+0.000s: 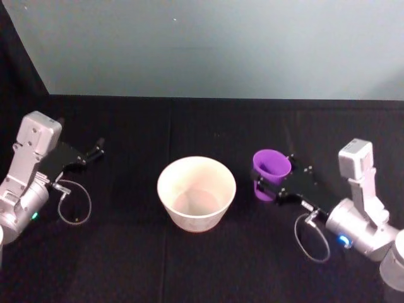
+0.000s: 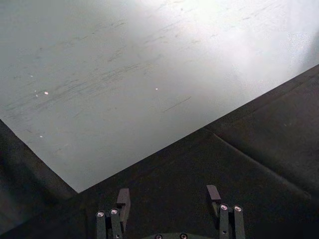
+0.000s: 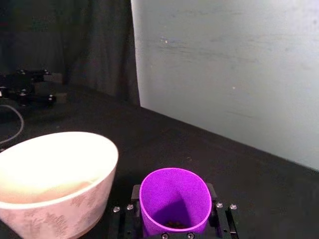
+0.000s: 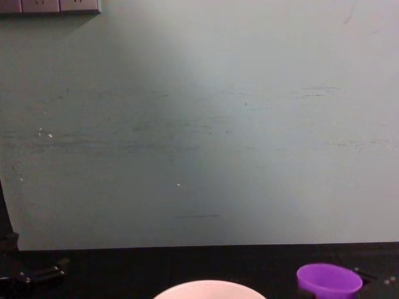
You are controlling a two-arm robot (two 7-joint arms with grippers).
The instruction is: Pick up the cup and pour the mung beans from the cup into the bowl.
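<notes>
The left tool (image 1: 96,149) was parked open and empty at the left. Just right of the bowl (image 1: 165,201), the cup (image 1: 271,163), with mung beans (image 3: 174,224) at its bottom, was clasped by the right tool (image 1: 270,181). Carrying over the rim and tipping were judged next. The black surface (image 1: 126,265) was backed by a pale wall (image 1: 221,44).

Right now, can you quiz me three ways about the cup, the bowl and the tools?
1. Where is the cup? A) left of the bowl B) right of the bowl C) inside the bowl
2. The cup's colour? A) purple B) green C) red
3. The left tool is? A) open B) shut on the cup C) shut on the bowl
Answers: B, the head view shows it on the bowl's right; A, bright purple; A, its jaws stand apart, and the right tool grips the cup.
</notes>
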